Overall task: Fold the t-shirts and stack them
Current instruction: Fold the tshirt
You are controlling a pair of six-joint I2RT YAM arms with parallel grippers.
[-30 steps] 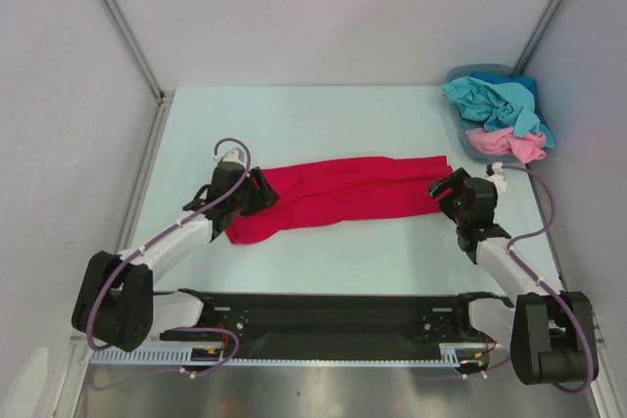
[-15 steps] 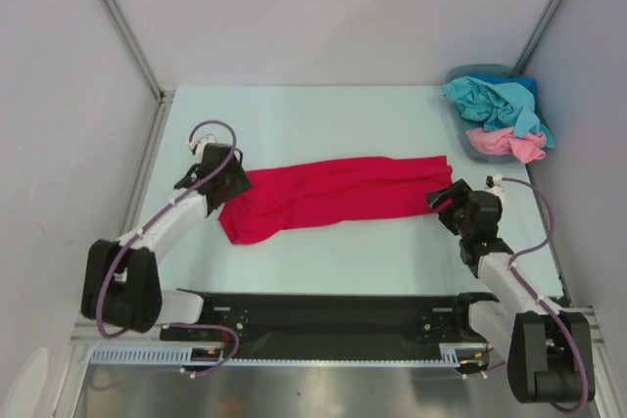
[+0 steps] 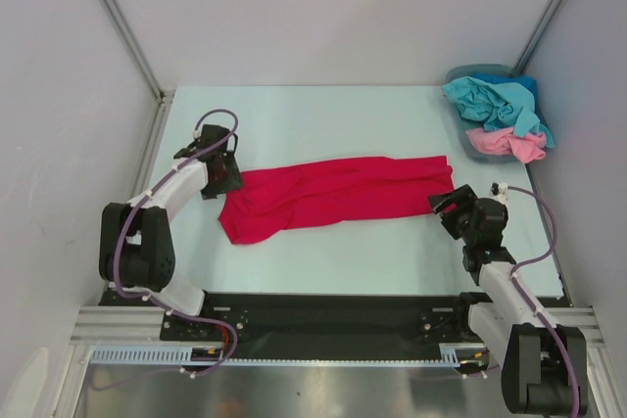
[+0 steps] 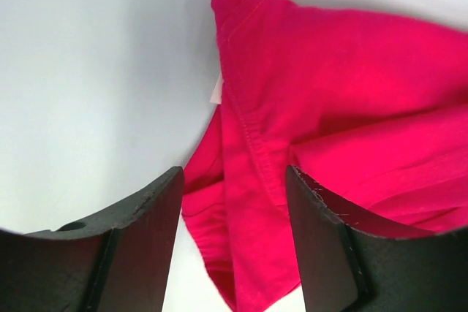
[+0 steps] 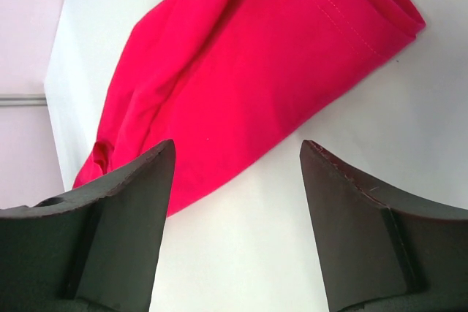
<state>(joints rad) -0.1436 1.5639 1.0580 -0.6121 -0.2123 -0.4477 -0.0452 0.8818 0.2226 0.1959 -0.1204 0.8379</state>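
Shirt (image 3: 333, 195), crimson cloth, long creased strip

Blue-grey basket (image 3: 473, 71), apparently plastic, table (image 3: 323, 119) far-right corner.

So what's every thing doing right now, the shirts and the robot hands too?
red t-shirt, folded into a long strip, flat on the table.
teal t-shirt, crumpled in the basket.
pink t-shirt, crumpled in the basket.
left gripper, open, holding nothing.
right gripper, open, holding nothing.
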